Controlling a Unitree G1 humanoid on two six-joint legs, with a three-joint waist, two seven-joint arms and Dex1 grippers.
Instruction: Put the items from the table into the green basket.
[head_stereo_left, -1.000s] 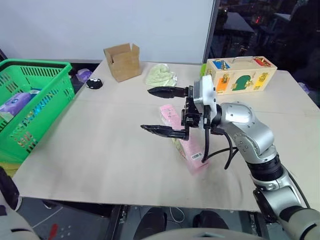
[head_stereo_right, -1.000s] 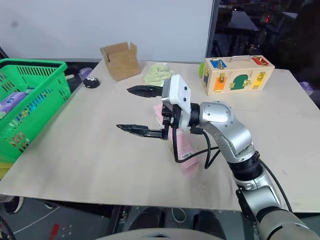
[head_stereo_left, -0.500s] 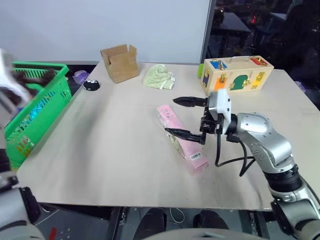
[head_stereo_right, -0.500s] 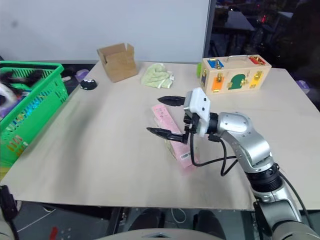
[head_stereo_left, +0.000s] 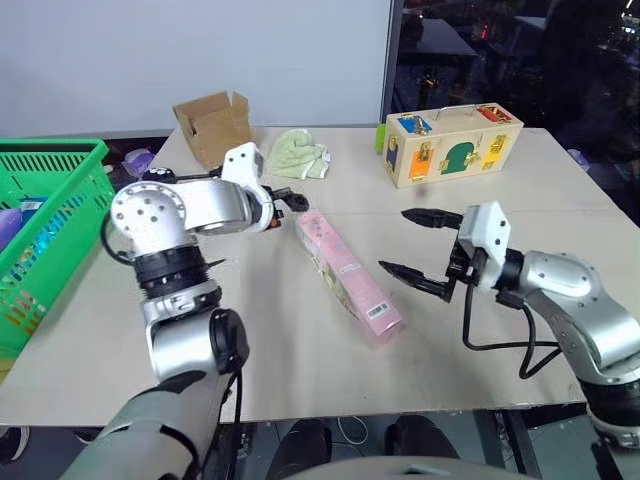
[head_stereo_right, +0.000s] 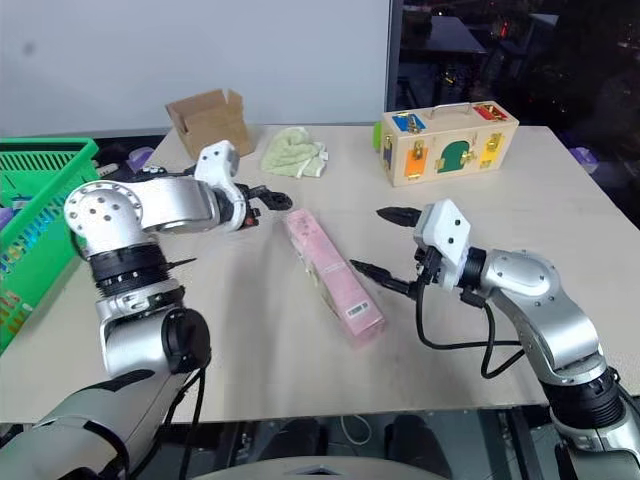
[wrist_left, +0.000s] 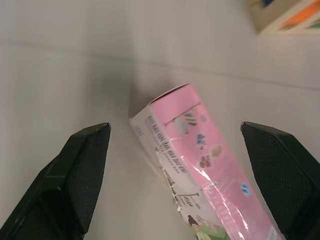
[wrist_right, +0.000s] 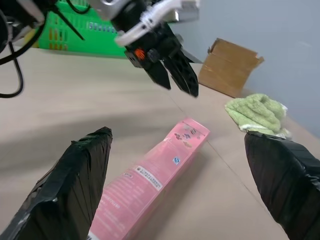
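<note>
Pink carton (head_stereo_left: 346, 274): long, narrow box, pale pink, lying flat on its long side at the centre of the frame, running diagonally from upper left to lower right. White barcode label on the top face at the lower-right end (small print unreadable). Small printed figures and text at the upper-left end, seen close in the left wrist view (wrist_left: 200, 165). Touched by nothing.

Tabletop (head_stereo_left: 300, 350): large, rectangular, pale beige wood-look board with a thin edge, spanning most of the frame.

Green basket (head_stereo_left: 45, 215): bright green plastic with lattice sides, at the left edge of the frame, beside the tabletop's left side (contents partly visible, unclear).
</note>
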